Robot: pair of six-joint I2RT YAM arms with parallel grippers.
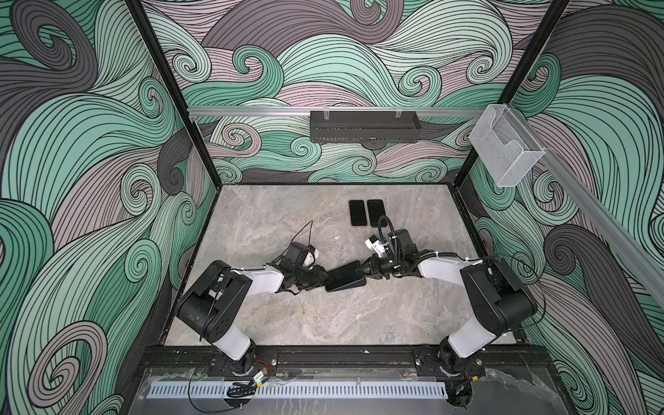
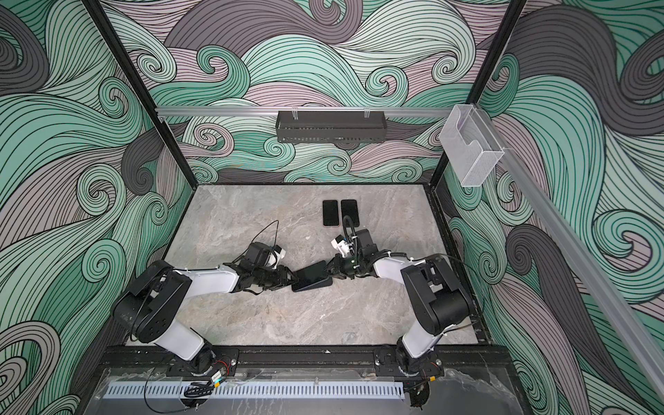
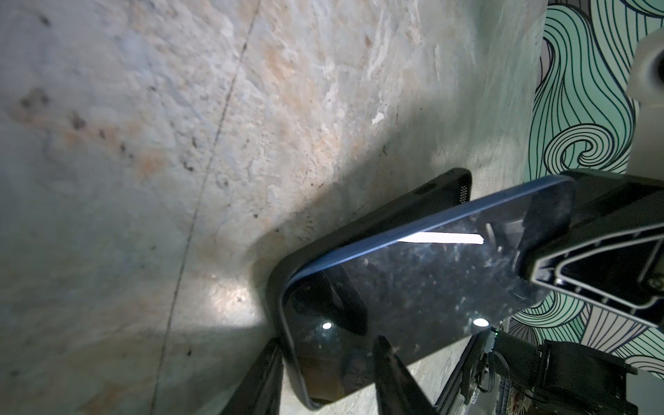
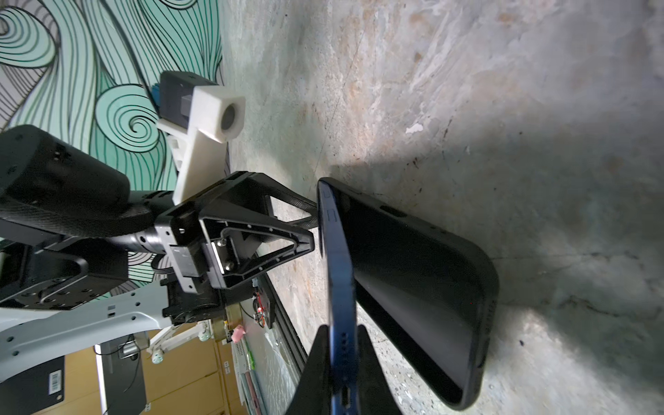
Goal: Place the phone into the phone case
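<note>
The phone (image 1: pixel 343 273) (image 2: pixel 312 273) has a blue rim and a dark screen. It lies slanted over the black phone case (image 1: pixel 347 286) (image 2: pixel 318 284) in the middle of the table. In the right wrist view one end of the phone (image 4: pixel 337 273) sits in the far end of the phone case (image 4: pixel 431 287), and the near end stands out of it. My right gripper (image 1: pixel 363 270) (image 4: pixel 342 328) is shut on that free end, by the speaker holes. My left gripper (image 1: pixel 328 278) (image 3: pixel 327 341) is part open across the other end of the phone case (image 3: pixel 395 212), one finger lying on the phone's screen (image 3: pixel 431 280).
Two more dark phones (image 1: pixel 358 213) (image 1: pixel 376 212) lie side by side behind my right wrist. A small white scrap (image 1: pixel 336 237) lies between the arms. A black tray (image 1: pixel 363 125) hangs on the back rail and a clear box (image 1: pixel 506 143) on the right rail.
</note>
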